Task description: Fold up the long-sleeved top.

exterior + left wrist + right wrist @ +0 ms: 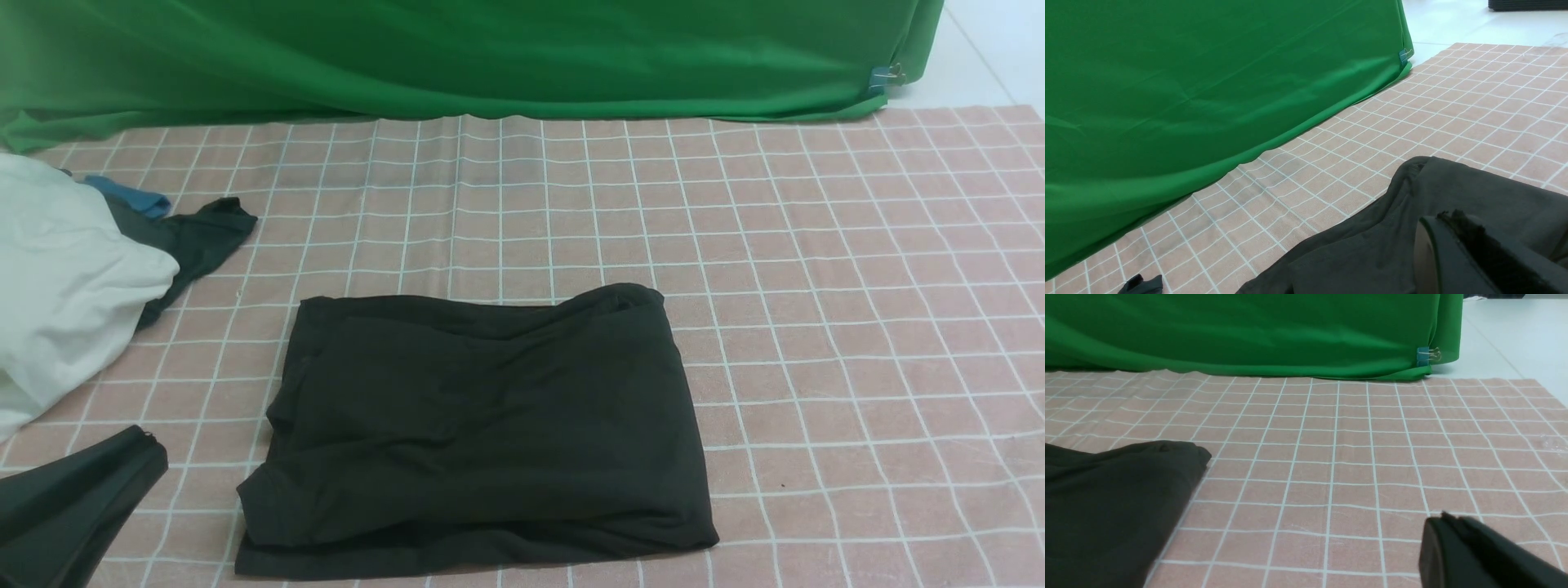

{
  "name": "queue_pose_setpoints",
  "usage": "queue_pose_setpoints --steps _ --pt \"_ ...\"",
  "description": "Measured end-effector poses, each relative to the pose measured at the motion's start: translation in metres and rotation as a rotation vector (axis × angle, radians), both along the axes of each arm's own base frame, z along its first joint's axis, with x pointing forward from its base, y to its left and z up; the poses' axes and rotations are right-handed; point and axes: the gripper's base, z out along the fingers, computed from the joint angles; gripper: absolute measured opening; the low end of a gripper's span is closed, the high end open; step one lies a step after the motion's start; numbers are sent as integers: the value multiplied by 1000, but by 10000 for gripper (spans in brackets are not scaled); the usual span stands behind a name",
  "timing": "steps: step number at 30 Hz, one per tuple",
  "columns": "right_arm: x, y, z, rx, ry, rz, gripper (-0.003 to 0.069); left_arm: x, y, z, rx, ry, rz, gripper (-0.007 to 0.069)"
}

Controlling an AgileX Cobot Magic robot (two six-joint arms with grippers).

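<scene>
Folded top on the checked cloth, both grippers drawn back and empty.

We take the long-sleeved top (482, 429) as our landmark: it lies as a compact dark rectangle on the checked cloth (816, 286), sleeves tucked out of sight, so we judge the folding essentially done, with only tidying of the rumpled near edge perhaps left. Left of the top we see a white bundle (65, 278) and a dark scrap (200, 237). Our left gripper (1478, 261) hovers at the top's left side, jaws together, holding nothing. Right of the top our right gripper (1470, 555) hangs over bare cloth, jaws together too.
</scene>
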Motion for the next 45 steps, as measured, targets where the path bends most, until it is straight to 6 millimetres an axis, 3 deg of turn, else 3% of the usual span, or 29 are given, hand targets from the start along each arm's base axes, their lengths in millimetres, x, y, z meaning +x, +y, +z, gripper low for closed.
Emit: queue_pose_setpoints --steps 12,18,23,25,29,45 --pt "0 0 0 3 0 0 79 2 1 -6 18 -16 20 18" --pt "0 0 0 3 -1 0 97 2 14 -15 -107 -108 248 18" --pt "0 0 0 3 -4 -1 111 6 26 -51 -191 -70 482 18" --pt "0 0 0 3 -4 -1 116 8 27 -67 -216 -11 504 18" --pt "0 0 0 3 -6 -1 130 8 24 -80 -198 107 484 18" --pt "0 0 1 3 -7 -1 160 8 24 -81 -178 117 478 18"
